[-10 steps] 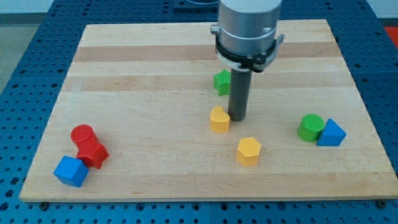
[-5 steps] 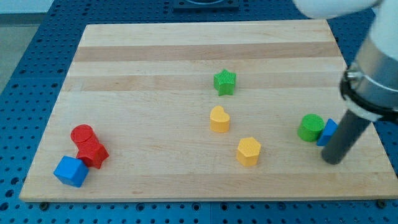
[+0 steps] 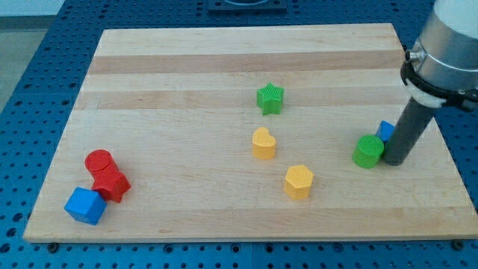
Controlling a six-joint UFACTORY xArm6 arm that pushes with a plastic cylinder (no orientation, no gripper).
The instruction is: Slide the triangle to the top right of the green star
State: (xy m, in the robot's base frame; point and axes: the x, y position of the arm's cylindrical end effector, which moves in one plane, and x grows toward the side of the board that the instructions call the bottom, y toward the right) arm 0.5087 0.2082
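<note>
Your blue triangle (image 3: 385, 131) sits near the board's (image 3: 224, 60) right edge, mostly hidden behind the rod; only a sliver shows at the rod's left. The green cylinder (image 3: 368, 151) is right beside it on the view's lower left, touching or nearly so, can't tell which.

End effector: plain rod, nothing to open or close, holding nothing. My tip (image 3: 393, 161) is planted just right of the green cylinder and below the triangle's visible corner, up against both from the look of it.

Handling, as a guess: small rigid block, light, slides easily on the smooth wood. Flat faces and corners mean it'll spin if you push off-centre. No grasping, so press on the middle of a flat face, on the side away from the target.

The green star (image 3: 270, 98) is well apart, up and to the view's left. Watch the cylinder: it'll likely get dragged along.
</note>
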